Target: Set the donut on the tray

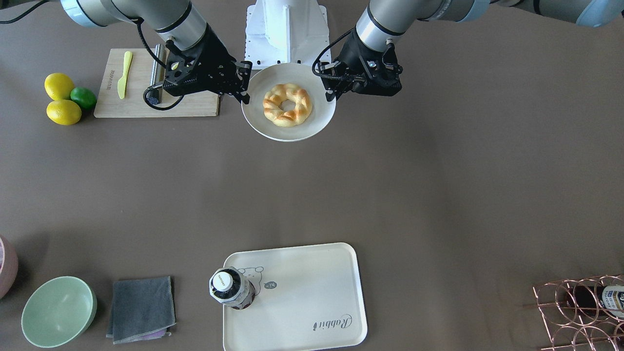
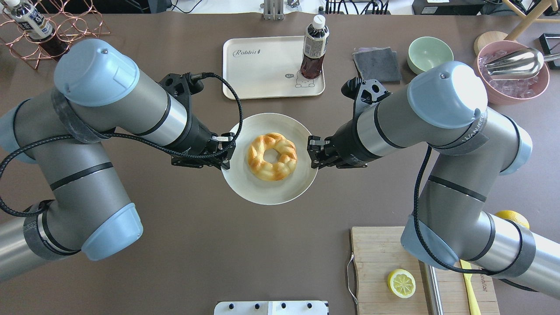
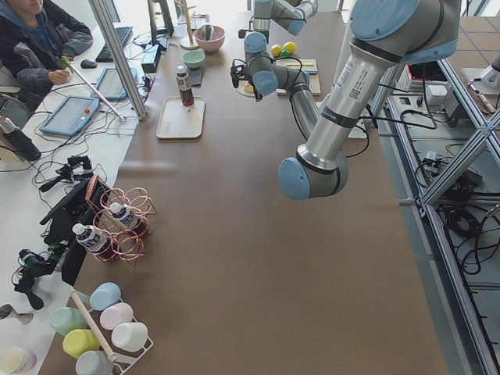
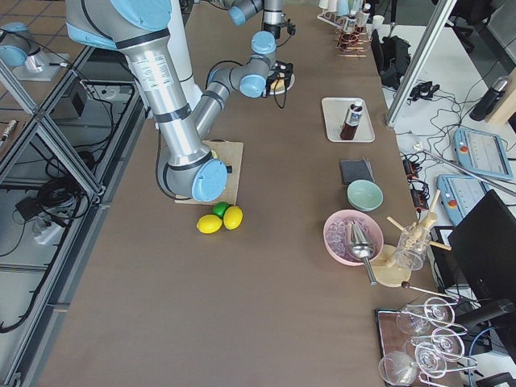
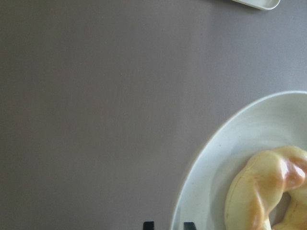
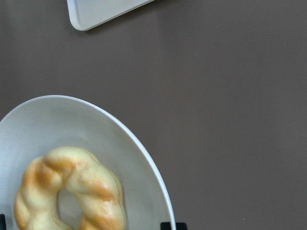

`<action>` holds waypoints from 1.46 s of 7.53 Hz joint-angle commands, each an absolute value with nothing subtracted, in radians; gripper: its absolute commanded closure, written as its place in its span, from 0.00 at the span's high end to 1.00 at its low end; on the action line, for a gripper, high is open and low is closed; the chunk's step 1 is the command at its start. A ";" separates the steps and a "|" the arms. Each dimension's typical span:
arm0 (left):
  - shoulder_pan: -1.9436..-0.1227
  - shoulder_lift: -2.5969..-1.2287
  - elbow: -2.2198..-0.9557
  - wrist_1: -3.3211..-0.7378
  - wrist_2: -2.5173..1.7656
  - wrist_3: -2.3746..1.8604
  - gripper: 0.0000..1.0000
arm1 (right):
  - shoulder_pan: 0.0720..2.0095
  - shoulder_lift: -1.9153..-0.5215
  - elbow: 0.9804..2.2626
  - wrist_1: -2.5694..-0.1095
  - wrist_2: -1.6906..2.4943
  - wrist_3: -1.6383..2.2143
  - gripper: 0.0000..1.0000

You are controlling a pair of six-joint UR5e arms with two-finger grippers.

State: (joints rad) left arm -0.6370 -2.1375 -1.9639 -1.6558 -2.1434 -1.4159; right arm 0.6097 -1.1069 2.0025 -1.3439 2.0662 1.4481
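The donut (image 2: 273, 171), a golden twisted ring, lies on a round white plate (image 2: 262, 192) at the table's middle; it also shows in the front view (image 1: 287, 119) and both wrist views (image 5: 259, 191) (image 6: 91, 187). My left gripper (image 2: 227, 151) is closing on the plate's left rim. My right gripper (image 2: 313, 152) grips its right rim. The cream tray (image 2: 262, 70) with "Rabbit" script lies beyond the plate, on the far side from me (image 1: 312, 282).
A dark drink bottle (image 2: 314, 48) stands on the tray's right end. A grey cloth (image 2: 376, 63), green bowl (image 2: 429, 53) and pink bowl (image 2: 512, 74) sit far right. A cutting board (image 2: 380, 262) with a lemon slice (image 2: 401, 283) lies near right. A wire rack (image 2: 52, 30) stands far left.
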 commanded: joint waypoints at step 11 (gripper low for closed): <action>-0.871 -2.370 -1.176 -2.137 -2.142 -1.480 0.00 | 0.735 -1.304 2.083 -1.335 2.138 1.373 1.00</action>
State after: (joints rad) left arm -0.8416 -2.2909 -1.4249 -1.9773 -2.1522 -1.4348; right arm 0.7189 -1.2633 2.0778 -1.3348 2.1394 1.4160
